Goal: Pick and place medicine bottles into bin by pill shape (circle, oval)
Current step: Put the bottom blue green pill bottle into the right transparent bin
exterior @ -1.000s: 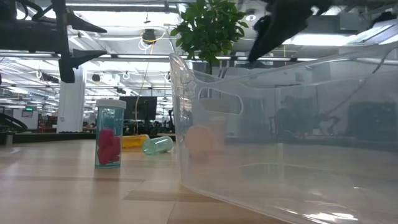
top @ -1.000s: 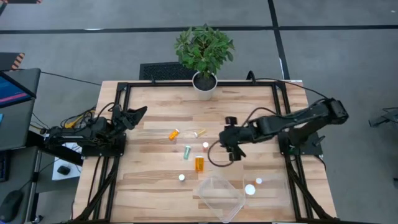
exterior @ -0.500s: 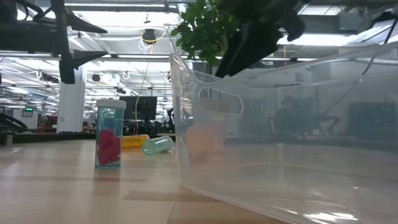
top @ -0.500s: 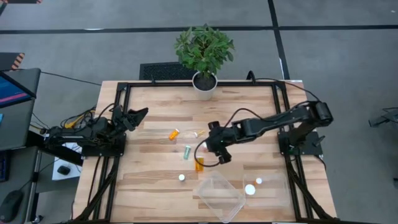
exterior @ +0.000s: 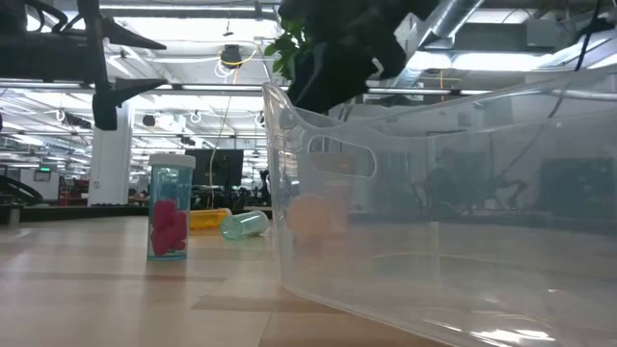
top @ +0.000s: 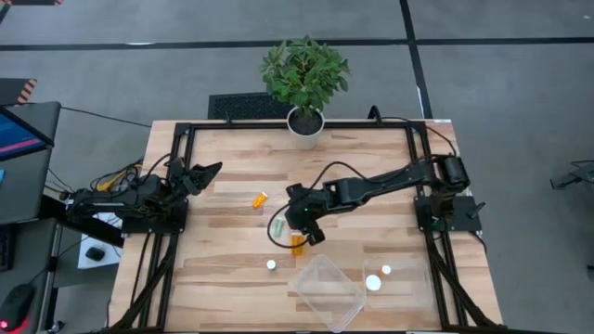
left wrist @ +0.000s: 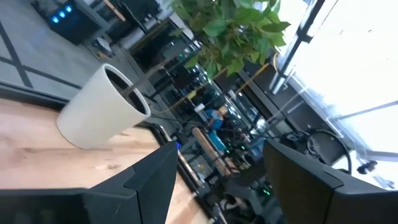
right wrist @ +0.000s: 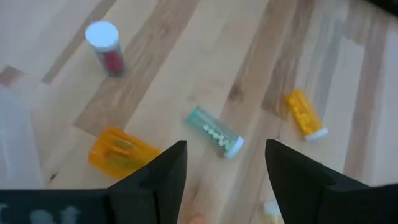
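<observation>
1. Clear plastic bin (top: pixel 327 291) at the near table edge looks empty (two white-capped bottles (top: pixel 379 276) stand just beside it).
2. Loose on the table: amber bottles (right wrist: pixel 121 149), greenish bottle (right wrist: pixel 214 135), pink-pill bottle (exterior: pixel 170 220).
3. Right gripper (right wrist: pixel 226 163) over the greenish one, fingers spread, holding nothing.
4. Left gripper (left wrist: pixel 217 177) open, parked at the table's left edge; most sorting left.

I have the right gripper (top: pixel 303 225) over mid-table, fingers spread, with bottles under it. A green bottle (top: pixel 278 226) lies just left; an amber bottle (top: pixel 297 244) lies just nearer. The clear bin (top: pixel 327 290) blocks the near side. A potted plant (top: pixel 304 122) occupies the far edge.
</observation>
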Tool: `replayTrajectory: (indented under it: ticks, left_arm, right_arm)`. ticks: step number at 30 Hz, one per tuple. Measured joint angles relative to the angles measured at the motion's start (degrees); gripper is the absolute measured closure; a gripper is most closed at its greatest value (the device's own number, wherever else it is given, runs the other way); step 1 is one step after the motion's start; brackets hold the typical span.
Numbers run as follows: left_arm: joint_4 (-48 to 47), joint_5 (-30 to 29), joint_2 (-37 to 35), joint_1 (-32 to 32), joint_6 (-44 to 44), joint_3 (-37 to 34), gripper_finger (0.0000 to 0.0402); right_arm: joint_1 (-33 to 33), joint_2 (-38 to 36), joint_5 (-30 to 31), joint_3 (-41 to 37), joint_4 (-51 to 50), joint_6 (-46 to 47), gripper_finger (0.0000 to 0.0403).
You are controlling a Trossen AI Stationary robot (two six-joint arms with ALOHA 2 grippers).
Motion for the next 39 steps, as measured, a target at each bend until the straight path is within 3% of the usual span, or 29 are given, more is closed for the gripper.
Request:
replayTrajectory:
  ticks: [6, 21, 39]
  left_arm:
    - [-0.02, 5.79, 0.02, -0.02, 0.24, 0.0, 0.0171]
    - [-1.35, 5.74, 0.02, 0.0, 0.26, 0.0, 0.0171]
    - [-2.4, 6.49, 0.02, -0.01, -0.58, 0.0, 0.0171]
  right_arm:
    - [1.13, 1.44, -4.07, 2.55, 1.12, -4.06, 0.018]
    - [7.93, 3.71, -5.14, 2.6, 11.76, -1.41, 0.0179]
    - [8.99, 6.77, -6.63, 2.69, 21.09, 2.25, 0.0158]
